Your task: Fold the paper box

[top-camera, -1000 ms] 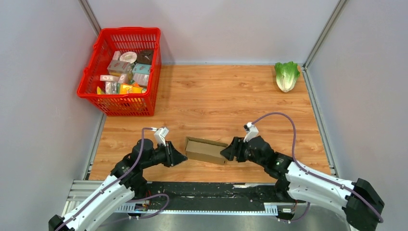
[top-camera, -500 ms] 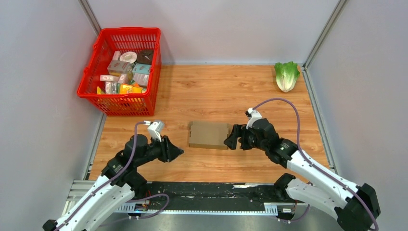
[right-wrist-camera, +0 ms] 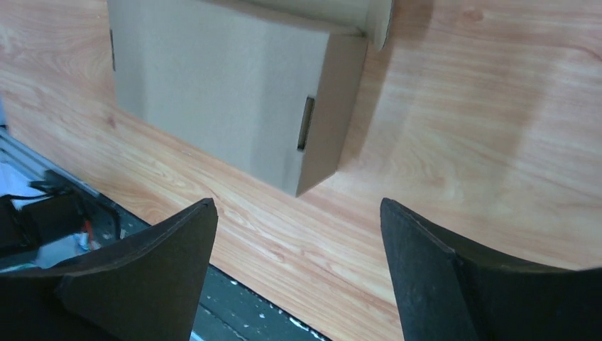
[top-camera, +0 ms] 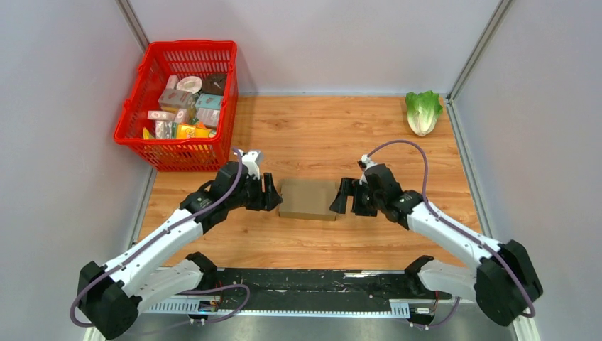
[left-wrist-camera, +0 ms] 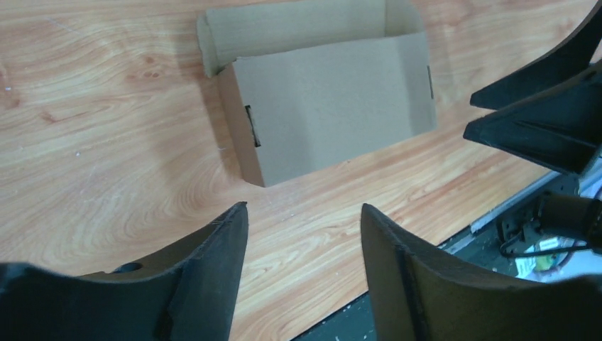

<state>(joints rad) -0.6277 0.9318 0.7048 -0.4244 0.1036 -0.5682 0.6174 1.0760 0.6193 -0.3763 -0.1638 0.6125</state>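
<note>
The paper box [top-camera: 307, 199] is a shallow brown cardboard box lying flat on the wooden table, between my two grippers. In the left wrist view the paper box [left-wrist-camera: 334, 106] shows a flap sticking out along its far side. My left gripper [top-camera: 273, 193] sits just off the box's left end, open, with only bare table between its fingers [left-wrist-camera: 304, 209]. My right gripper [top-camera: 341, 197] stands at the box's right end, also open and holding nothing [right-wrist-camera: 298, 202]. The right wrist view has the paper box [right-wrist-camera: 220, 85] a short way ahead of the fingertips, apart from them.
A red basket [top-camera: 188, 158] filled with small printed packages stands at the back left. A lettuce [top-camera: 424, 111] lies in the back right corner. A black metal rail [top-camera: 305, 284] runs along the near table edge. Grey walls close in both sides.
The box went from tilted near the front edge to flat and farther back. Both grippers opened wider. The left arm swung up to the box's left end.
</note>
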